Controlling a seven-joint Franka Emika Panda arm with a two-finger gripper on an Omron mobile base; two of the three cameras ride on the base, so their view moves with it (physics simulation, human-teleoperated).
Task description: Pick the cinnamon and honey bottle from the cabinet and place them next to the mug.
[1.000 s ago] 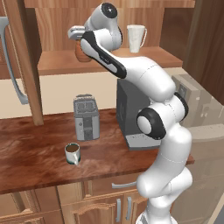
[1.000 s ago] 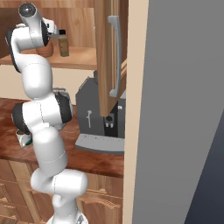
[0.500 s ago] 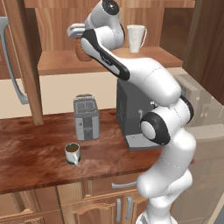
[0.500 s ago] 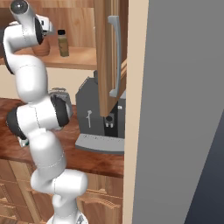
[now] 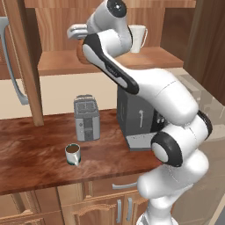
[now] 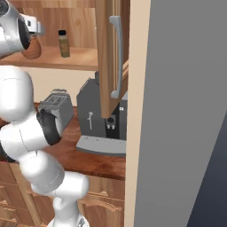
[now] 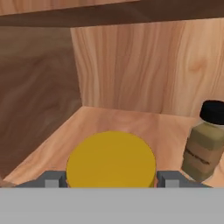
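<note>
Arm risen higher, end effector (image 7: 111,180) astride yellow-lidded honey bottle (image 7: 111,161)

cabinet (image 7: 131,118) shelf bearing honey bottle (image 7: 111,158), cinnamon (image 7: 203,142), white cup (image 5: 137,38)

Glossy white arm (image 5: 145,83), dark joints

The honey bottle (image 7: 111,159) shows a flat yellow lid, and in the right base view its body is orange-brown; right beside it the cinnamon (image 7: 204,142) is brownish-olive with a black cap. The cabinet (image 7: 144,65) is reddish-brown wood with a paler, streaky wood-grain back panel, and a plain white cup (image 5: 137,38) stands on its shelf to the right. Down on the dark, mottled red-brown counter (image 5: 30,154), the mug (image 5: 73,154) is white with a dark brown inside, the toaster (image 5: 86,117) is silver-grey and the coffee machine (image 5: 136,121) dark grey.
</note>
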